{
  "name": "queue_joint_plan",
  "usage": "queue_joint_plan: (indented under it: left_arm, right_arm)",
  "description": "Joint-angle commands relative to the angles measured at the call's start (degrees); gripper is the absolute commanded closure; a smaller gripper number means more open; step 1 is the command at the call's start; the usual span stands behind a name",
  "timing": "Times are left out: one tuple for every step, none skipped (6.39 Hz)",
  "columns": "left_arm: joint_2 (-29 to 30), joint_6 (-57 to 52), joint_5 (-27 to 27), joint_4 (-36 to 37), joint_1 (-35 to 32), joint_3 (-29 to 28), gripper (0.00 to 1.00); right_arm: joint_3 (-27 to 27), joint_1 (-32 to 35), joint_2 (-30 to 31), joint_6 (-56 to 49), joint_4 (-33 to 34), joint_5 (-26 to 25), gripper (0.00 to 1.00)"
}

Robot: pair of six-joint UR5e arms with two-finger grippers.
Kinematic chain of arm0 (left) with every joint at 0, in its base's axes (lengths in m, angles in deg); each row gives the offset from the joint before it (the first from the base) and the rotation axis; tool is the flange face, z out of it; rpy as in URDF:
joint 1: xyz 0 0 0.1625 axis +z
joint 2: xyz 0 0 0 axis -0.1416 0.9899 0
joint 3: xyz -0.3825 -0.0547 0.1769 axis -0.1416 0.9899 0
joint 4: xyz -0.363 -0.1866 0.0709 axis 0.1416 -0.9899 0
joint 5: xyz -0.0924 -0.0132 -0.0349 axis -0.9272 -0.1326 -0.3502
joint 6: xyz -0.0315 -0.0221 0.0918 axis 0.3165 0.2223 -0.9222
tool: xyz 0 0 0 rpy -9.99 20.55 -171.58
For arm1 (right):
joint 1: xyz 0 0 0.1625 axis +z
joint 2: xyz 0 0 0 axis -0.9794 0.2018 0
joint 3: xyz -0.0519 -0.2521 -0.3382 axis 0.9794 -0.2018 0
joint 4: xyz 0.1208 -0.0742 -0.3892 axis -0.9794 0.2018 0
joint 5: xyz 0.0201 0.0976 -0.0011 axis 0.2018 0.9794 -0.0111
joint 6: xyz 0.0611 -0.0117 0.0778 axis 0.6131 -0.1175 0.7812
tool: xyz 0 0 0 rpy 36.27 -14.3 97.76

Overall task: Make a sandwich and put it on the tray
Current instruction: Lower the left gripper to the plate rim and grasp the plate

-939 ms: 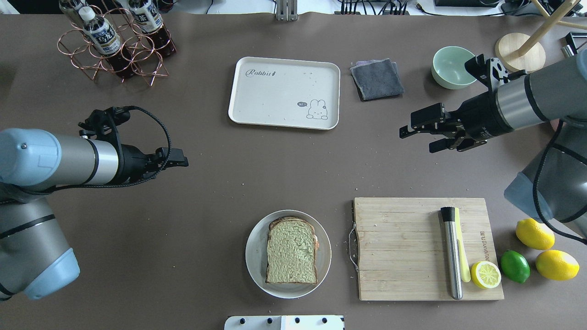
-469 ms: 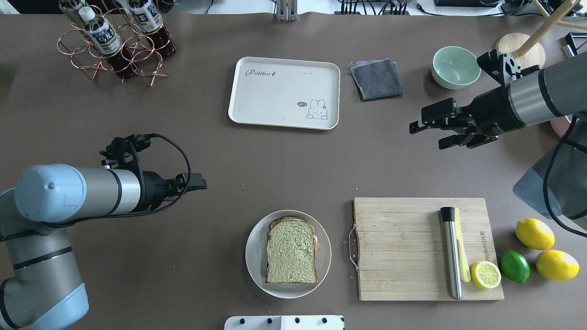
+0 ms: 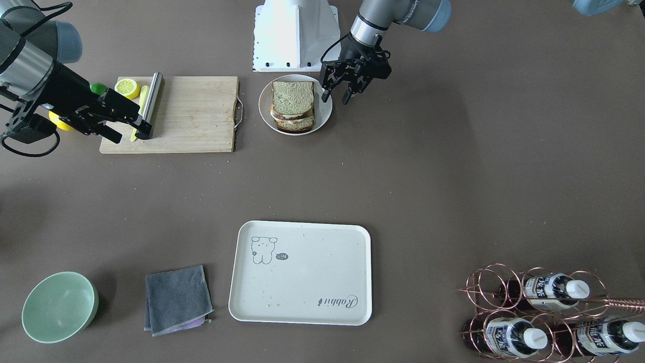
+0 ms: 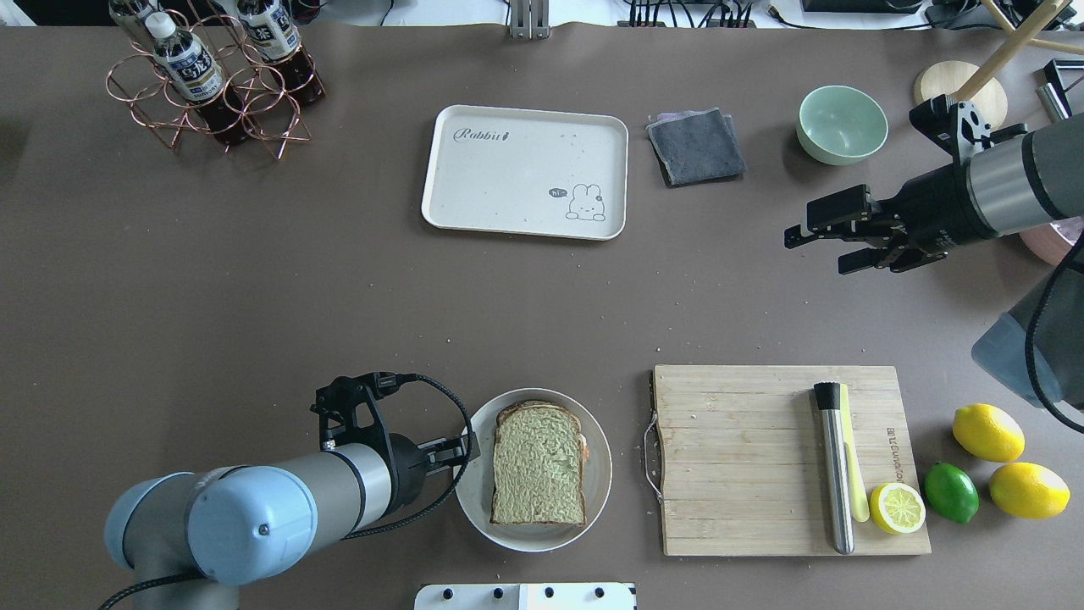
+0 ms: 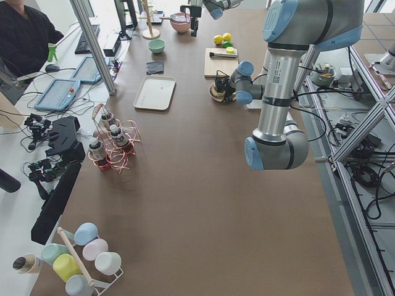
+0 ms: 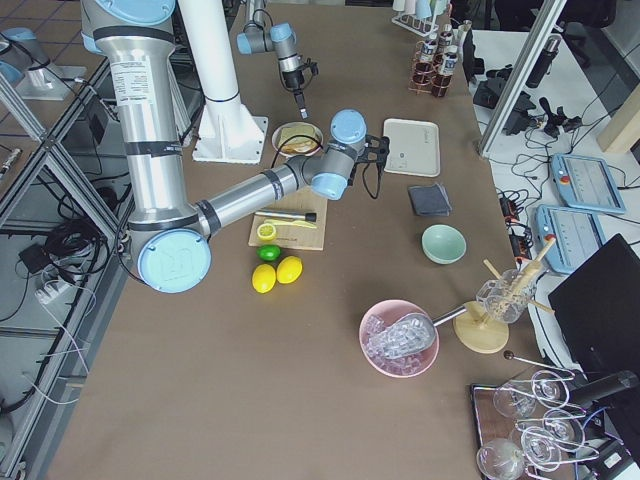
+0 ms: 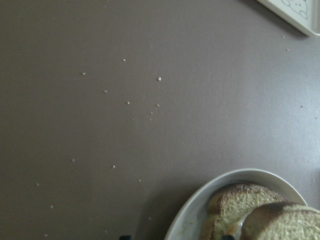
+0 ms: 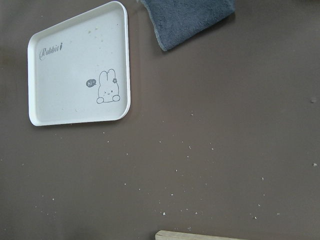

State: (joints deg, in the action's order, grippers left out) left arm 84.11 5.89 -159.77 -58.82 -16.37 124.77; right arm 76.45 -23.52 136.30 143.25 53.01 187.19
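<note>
Status:
- Sandwich (image 4: 538, 463), two square brown-crusted bread slices with pale green-tan faces, lies flat on the round white plate (image 4: 468, 500) at the robot-side edge of the brown desk (image 4: 339, 296). The front camera shows a white and orange filling at the seam (image 3: 289, 120).
- Cream-white rectangular tray with a cartoon drawing and "Rabbit" script (image 4: 525, 169) is on the far side of the desk, well apart from the plate. It carries only crumbs.
- Left arm (image 4: 254, 508): jaws spread, gripping nothing, just beside the plate rim on the robot's left. I can't tell if they touch the rim. The left wrist camera has the plate rim (image 7: 192, 212) and bread crust (image 7: 245, 205) at lower right, and a tray corner (image 7: 300, 15) at top right.
- Right arm (image 4: 999, 186): jaws spread, empty, raised above the desk between the mint-green bowl (image 4: 841, 124) and the wooden cutting board with metal handle (image 4: 745, 457). Its wrist camera looks down on the tray (image 8: 75, 75) and the folded grey cloth (image 8: 190, 20).
- On the board: a steel rod with a black tip (image 4: 834, 474) beside a cut lemon half (image 4: 898, 507).
- Just beside the board: a lime (image 4: 950, 491) and two whole lemons (image 4: 987, 432).
- Far left corner: a copper wire rack holding bottles (image 4: 212, 93).
</note>
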Motion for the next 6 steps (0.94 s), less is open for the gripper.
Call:
queue_joint_plan:
  left_arm:
    - [0.54, 0.00, 1.29, 0.66, 1.64, -1.16, 0.35]
    - [0.10, -0.08, 1.38, 0.66, 1.64, -1.25, 0.36]
    - [0.36, -0.08, 2.25, 0.57, 1.72, -1.86, 0.36]
    - [0.45, 0.00, 4.00, 0.57, 2.86, -2.13, 0.42]
    - [0.45, 0.00, 4.28, 0.57, 3.13, -2.48, 0.48]
    - [0.45, 0.00, 4.28, 0.57, 3.13, -3.09, 0.54]
  right_arm:
    - [0.05, 0.00, 0.71, -0.15, -0.07, -0.81, 0.00]
    - [0.14, 0.00, 1.06, -0.15, -0.16, -0.82, 0.00]
    - [0.14, -0.17, 1.06, -0.15, -0.24, -0.90, 0.00]
    - [0.14, -0.17, 1.06, -0.15, -0.24, -0.90, 0.00]
    - [0.14, -0.26, 1.41, -0.15, -0.24, -0.90, 0.00]
    - [0.05, -0.35, 1.50, -0.15, -0.24, -0.90, 0.00]
